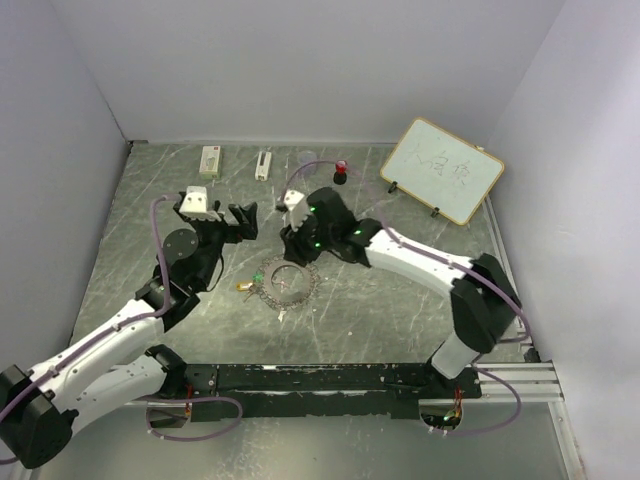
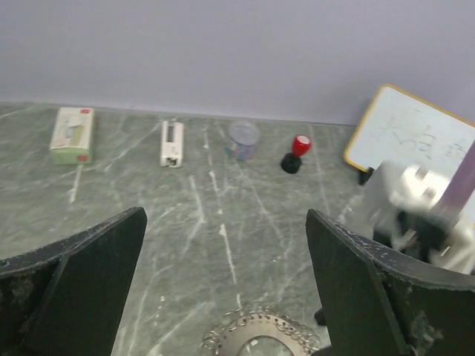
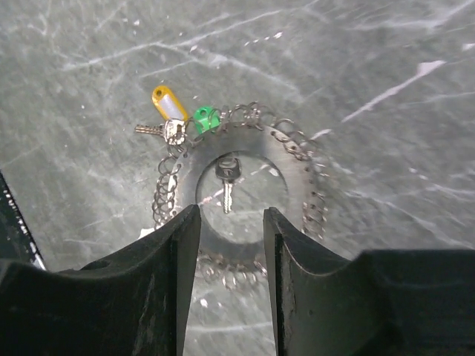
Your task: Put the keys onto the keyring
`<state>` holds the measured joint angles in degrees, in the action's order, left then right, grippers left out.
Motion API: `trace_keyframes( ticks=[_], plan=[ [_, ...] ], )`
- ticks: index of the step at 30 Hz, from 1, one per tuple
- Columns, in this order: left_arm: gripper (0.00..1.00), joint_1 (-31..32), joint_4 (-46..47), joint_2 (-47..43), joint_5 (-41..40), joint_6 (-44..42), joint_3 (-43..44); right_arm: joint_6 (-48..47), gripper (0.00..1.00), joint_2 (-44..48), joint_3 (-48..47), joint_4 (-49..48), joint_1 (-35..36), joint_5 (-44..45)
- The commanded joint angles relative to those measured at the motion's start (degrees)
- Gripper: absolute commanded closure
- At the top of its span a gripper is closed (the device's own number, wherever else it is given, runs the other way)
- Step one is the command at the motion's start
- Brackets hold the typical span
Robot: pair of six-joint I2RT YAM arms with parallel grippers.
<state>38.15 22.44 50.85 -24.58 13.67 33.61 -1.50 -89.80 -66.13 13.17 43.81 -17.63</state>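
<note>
The keyring [image 3: 297, 185], a flat silver ring with a chain-like rim, lies on the table [image 1: 380, 300]. At its upper-left rim lie the keys, one with a yellow head [image 3: 169, 104] and one with a green head [image 3: 205, 119]; whether they hang on the rim I cannot tell. A small dark-headed key [image 3: 226, 178] rests inside the ring's hole. My right gripper [image 3: 231, 215] hovers over the ring's far edge, open, with nothing between its fingers. My left gripper [image 2: 225, 215] is wide open and empty, with the keyring [image 2: 260, 337] well below it. From above, the keyring [image 1: 290, 282] lies in front of both grippers.
Along the back wall stand a white box [image 2: 72, 134], a white clip-like piece [image 2: 172, 143], a small clear cup [image 2: 243, 139], a red-capped black knob [image 2: 295, 152] and a tilted whiteboard [image 1: 442, 170]. The right arm's wrist [image 2: 415, 208] is close on the left gripper's right.
</note>
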Motion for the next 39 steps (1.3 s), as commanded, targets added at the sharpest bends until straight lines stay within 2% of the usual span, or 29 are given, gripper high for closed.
trace_keyframes(
  ticks=[1,6,9,12,21,25,32,39],
  plan=[
    [0.00,-2.70,-8.85,-2.73,-5.67,3.89,3.04,0.90,0.60,-7.19,-4.03,-2.20,5.13,6.17],
    [0.00,-4.35,-10.19,-5.76,-6.32,4.52,2.04,1.47,0.57,-15.24,-8.29,-1.47,9.40,12.80],
    [0.00,-5.11,-9.94,-7.02,-6.30,4.43,1.41,2.08,0.47,-17.60,-9.41,-2.69,10.21,13.41],
    [0.00,-5.69,-10.29,-7.43,-6.30,4.46,1.46,1.99,0.46,-19.07,-10.03,-4.09,10.72,13.43],
    [0.00,-6.75,-10.66,-7.98,-6.05,4.79,1.49,0.55,0.46,-24.88,-15.69,-1.92,12.27,14.24],
    [0.00,-7.08,-10.96,-8.51,-6.19,4.70,1.38,0.62,0.50,-26.35,-17.28,-0.87,12.78,13.65],
    [0.00,-7.56,-10.90,-8.68,-5.93,4.70,1.16,1.07,0.57,-27.53,-17.13,-0.15,13.61,12.71],
    [0.00,-8.00,-10.93,-8.62,-5.51,4.70,0.94,1.50,0.59,-28.25,-16.70,-0.05,14.12,12.47]
  ],
)
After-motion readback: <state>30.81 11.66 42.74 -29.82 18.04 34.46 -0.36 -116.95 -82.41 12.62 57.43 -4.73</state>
